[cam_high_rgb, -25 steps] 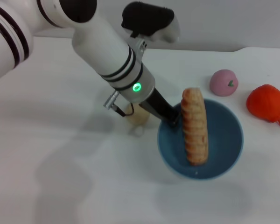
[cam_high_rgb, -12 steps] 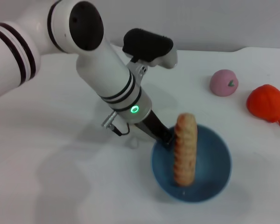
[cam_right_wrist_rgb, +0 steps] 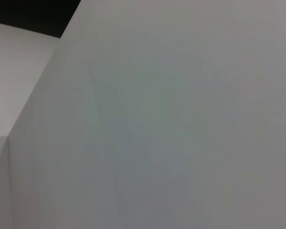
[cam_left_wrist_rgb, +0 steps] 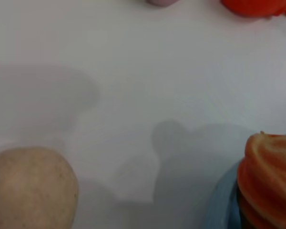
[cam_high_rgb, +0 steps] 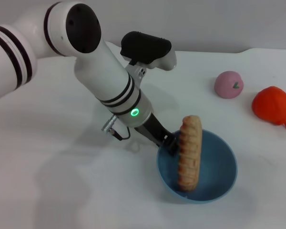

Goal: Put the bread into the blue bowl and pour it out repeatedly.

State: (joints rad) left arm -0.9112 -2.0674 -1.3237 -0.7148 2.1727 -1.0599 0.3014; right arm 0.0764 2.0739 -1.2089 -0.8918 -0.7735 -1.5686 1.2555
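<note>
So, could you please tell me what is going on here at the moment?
The left hand is opening at the left rim of the blue bowl on the white table. The bread lies in the bowl, leaning over its rim. A pink ball and an orange object sit beyond. The right arm is out of sight.

We count one bread (cam_high_rgb: pixel 189 151), one blue bowl (cam_high_rgb: pixel 219 167), one pink ball (cam_high_rgb: pixel 229 84), one orange-red fruit (cam_high_rgb: pixel 272 105) and one beige ball (cam_left_wrist_rgb: pixel 31 188) beside that bowl.

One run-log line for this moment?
left gripper: on blue bowl rim | bread: in bowl, propped on rim | right arm: unseen
</note>
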